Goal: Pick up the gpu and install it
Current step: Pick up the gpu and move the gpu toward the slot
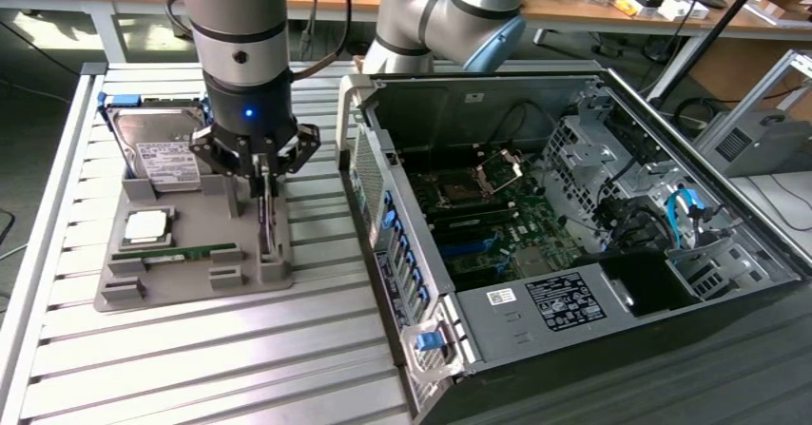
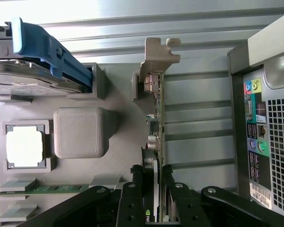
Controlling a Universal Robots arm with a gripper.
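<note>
**Exterior view.** A slatted metal counter (image 1: 190, 358) carried a grey fixture tray (image 1: 178, 290). An open computer case (image 1: 470, 102) lay at 3 o'clock of the tray, its motherboard exposed. On the tray, a hard drive (image 1: 163, 159) stood at 11 o'clock, a processor chip (image 1: 147, 223) lay near the middle, and a green memory stick (image 1: 178, 252) lay just beyond the chip toward 6 o'clock. The gpu (image 1: 265, 221) stood on edge in a slot along the tray's 3 o'clock side. It showed as a thin dark line running from 12 to 6 o'clock. The robot arm (image 1: 241, 35) hung straight down over the gpu. The gripper (image 1: 261, 170) met the card's 12 o'clock end, its linkages spread and its tips drawn in narrow.

**Wrist view.** The gpu (image 2: 158, 118) was seen edge-on, upright in the tray, with its silvery bracket (image 2: 157, 54) at the end farthest from the gripper. The gripper (image 2: 152, 171) was set narrow. Its black fingers (image 2: 132, 198) flanked the card, one on each face, and appeared closed against it. The card sat in its slot and was not lifted. The hard drive, with a blue rail (image 2: 47, 47) along it, stood beside the bracket end. A raised grey block (image 2: 80, 132) stood between the processor chip and the card. The rear port panel (image 2: 255, 142) of the case lay on the card's other side, apart from the tray.
</note>
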